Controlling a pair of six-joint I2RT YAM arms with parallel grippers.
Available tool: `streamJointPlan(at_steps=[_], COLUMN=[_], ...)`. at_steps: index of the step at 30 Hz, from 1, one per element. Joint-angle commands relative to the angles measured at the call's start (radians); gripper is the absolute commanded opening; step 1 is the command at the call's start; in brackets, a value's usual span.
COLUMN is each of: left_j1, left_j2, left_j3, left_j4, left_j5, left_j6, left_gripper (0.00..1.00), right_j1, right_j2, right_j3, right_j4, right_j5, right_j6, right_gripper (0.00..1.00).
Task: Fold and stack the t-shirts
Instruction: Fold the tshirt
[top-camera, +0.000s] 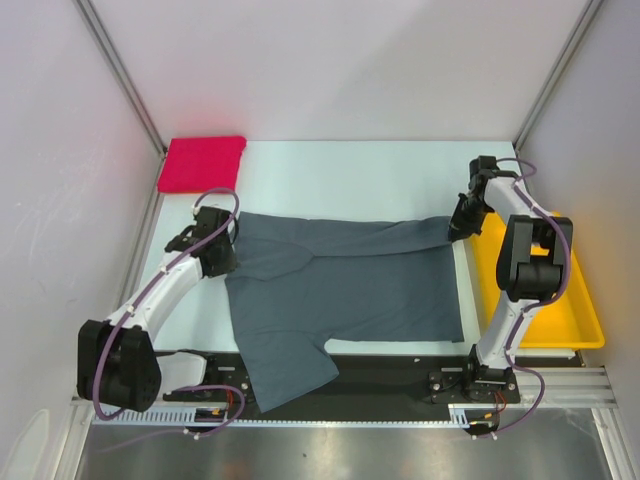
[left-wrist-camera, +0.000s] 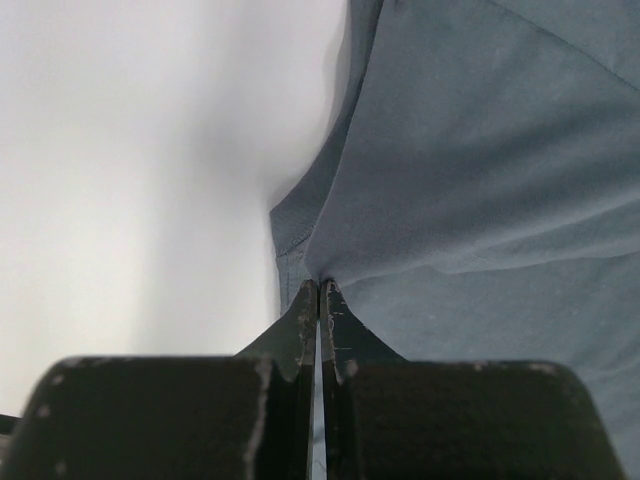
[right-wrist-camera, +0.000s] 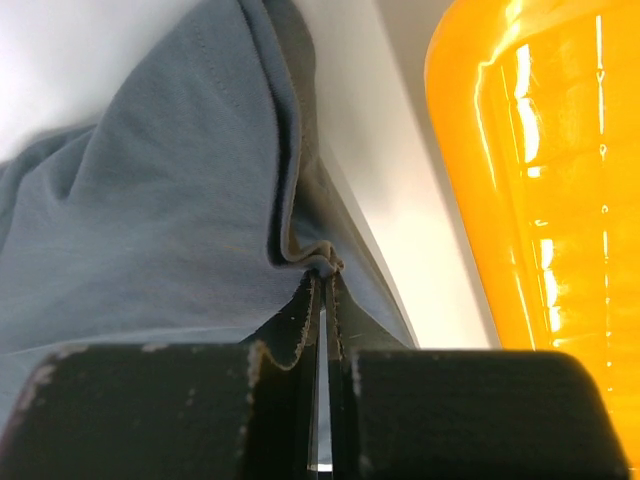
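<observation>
A slate-grey t-shirt (top-camera: 340, 290) lies spread across the white table, one short sleeve hanging over the near edge. My left gripper (top-camera: 222, 252) is shut on the grey shirt's left edge, and in the left wrist view the cloth (left-wrist-camera: 480, 170) is pinched at the left gripper (left-wrist-camera: 319, 285). My right gripper (top-camera: 458, 228) is shut on the shirt's far right corner, where the hem (right-wrist-camera: 200, 200) bunches at the right gripper (right-wrist-camera: 326, 272). The strip of cloth between both grips is loose. A pinkish-red t-shirt (top-camera: 203, 163) lies folded at the far left corner.
A yellow plastic tray (top-camera: 565, 320) stands right of the table, close beside the right arm, and shows as an orange wall (right-wrist-camera: 540, 200) in the right wrist view. Grey enclosure walls rise on both sides and behind. A black rail runs along the near edge.
</observation>
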Motion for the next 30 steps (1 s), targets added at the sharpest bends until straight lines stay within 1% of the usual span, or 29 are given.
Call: streamJointPlan(at_steps=[1,3,5,6,7,8,9,10,12,15,16,17,18,19,21,23,25,26,28,30], left_j1=[-0.002,-0.002,-0.002,-0.002,-0.002,-0.002,-0.002,-0.002,-0.001,0.008,0.014,0.022,0.045,0.056,0.080,0.094,0.116,0.119,0.122,0.122], left_j2=[0.007,0.016,0.024,0.021,0.016,0.007,-0.016,-0.033,-0.063,-0.036,0.025,0.073,0.116,0.210,0.292,0.417,0.495,0.559,0.611,0.695], left_j3=[-0.016,-0.019,-0.014,-0.007,0.000,0.009,0.032,0.045,0.081,0.128,0.148,0.173,0.229,0.262,0.350,0.404,0.476,0.502,0.558,0.623], left_j4=[0.031,0.035,0.022,0.012,0.002,-0.023,-0.032,-0.043,-0.020,0.106,0.135,0.184,0.201,0.207,0.210,0.212,0.224,0.235,0.259,0.253], left_j5=[0.013,0.013,0.014,0.013,0.008,-0.001,-0.012,-0.047,-0.070,-0.044,-0.032,0.011,0.045,0.066,0.102,0.109,0.125,0.125,0.140,0.137], left_j6=[-0.014,-0.014,-0.016,-0.019,-0.022,-0.028,-0.028,-0.019,0.010,0.110,0.133,0.175,0.196,0.211,0.242,0.275,0.292,0.308,0.349,0.361], left_gripper=[0.00,0.00,0.03,0.21,0.35,0.46,0.58,0.64,0.76,0.78,0.78,0.78,0.78,0.78,0.78,0.78,0.78,0.77,0.75,0.69], right_j1=[-0.001,-0.002,0.001,0.002,0.006,0.012,0.018,0.022,0.041,0.068,0.068,0.068,0.097,0.102,0.117,0.131,0.133,0.131,0.131,0.122], right_j2=[0.020,0.025,0.022,0.017,0.013,-0.004,-0.012,-0.019,-0.049,-0.094,-0.105,-0.116,-0.142,-0.156,-0.187,-0.223,-0.245,-0.251,-0.262,-0.270], right_j3=[-0.011,-0.011,-0.016,-0.019,-0.024,-0.028,-0.036,-0.034,-0.021,0.028,0.051,0.056,0.056,0.055,0.033,0.006,-0.008,-0.014,-0.024,-0.027], right_j4=[0.015,0.011,0.008,0.005,0.001,-0.003,-0.005,-0.009,-0.029,-0.057,-0.061,-0.068,-0.065,-0.058,-0.042,-0.028,-0.023,-0.026,-0.032,-0.035], right_j5=[0.022,0.025,0.024,0.021,0.019,0.017,0.013,0.010,0.013,0.007,-0.013,-0.028,-0.048,-0.085,-0.094,-0.110,-0.117,-0.121,-0.111,-0.110], right_j6=[-0.018,-0.018,-0.017,-0.013,-0.013,-0.015,-0.012,-0.010,-0.009,-0.015,-0.020,-0.021,-0.020,-0.020,-0.023,-0.030,-0.036,-0.047,-0.058,-0.067], right_gripper=[0.01,0.01,0.02,0.04,0.12,0.19,0.23,0.31,0.37,0.48,0.50,0.52,0.52,0.53,0.54,0.55,0.55,0.55,0.54,0.54])
